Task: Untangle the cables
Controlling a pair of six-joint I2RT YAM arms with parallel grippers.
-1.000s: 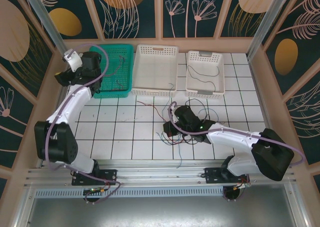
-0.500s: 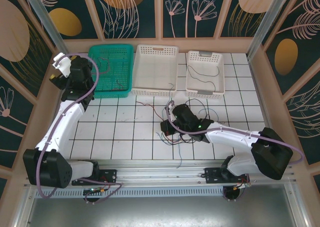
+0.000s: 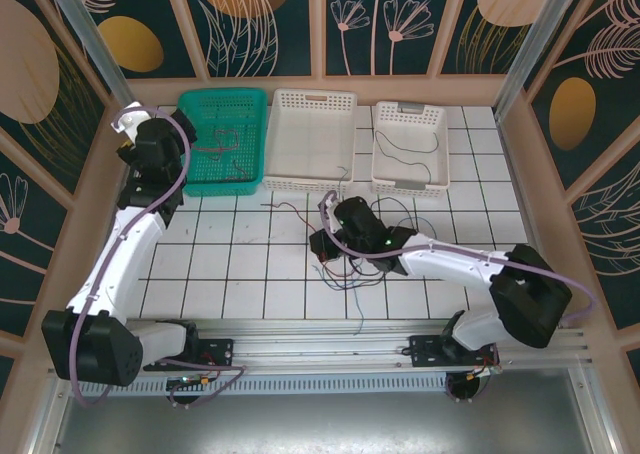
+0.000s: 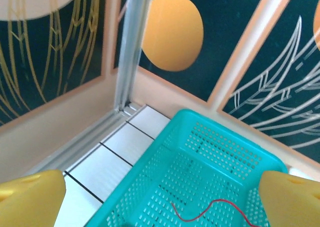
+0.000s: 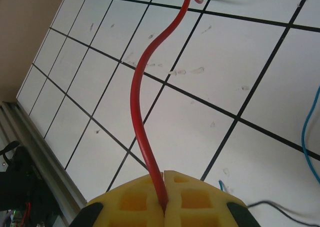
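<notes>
The cables (image 3: 385,236) lie in a loose tangle of black, blue and grey wires on the tiled floor in front of the white baskets. My right gripper (image 3: 323,244) sits at the tangle's left edge, shut on a red cable (image 5: 136,92) that rises from between its yellow fingers (image 5: 130,204) and trails away over the tiles. A blue cable (image 5: 306,137) runs by on the right. My left gripper (image 3: 133,142) hovers just left of the teal basket (image 3: 250,179), wide open and empty. Its yellow fingers (image 4: 30,199) frame another red cable (image 4: 210,207) lying inside the teal basket (image 4: 150,177).
Two white baskets (image 3: 313,179) (image 3: 410,184) stand at the back beside the teal one; the right one holds a thin black cable (image 3: 405,154). The enclosure's wall and a metal post (image 4: 127,52) are close to the left gripper.
My right gripper has slid left and a little farther away, pulling the red cable with it. The left arm has risen a little and turned its wrist beside the teal basket.
</notes>
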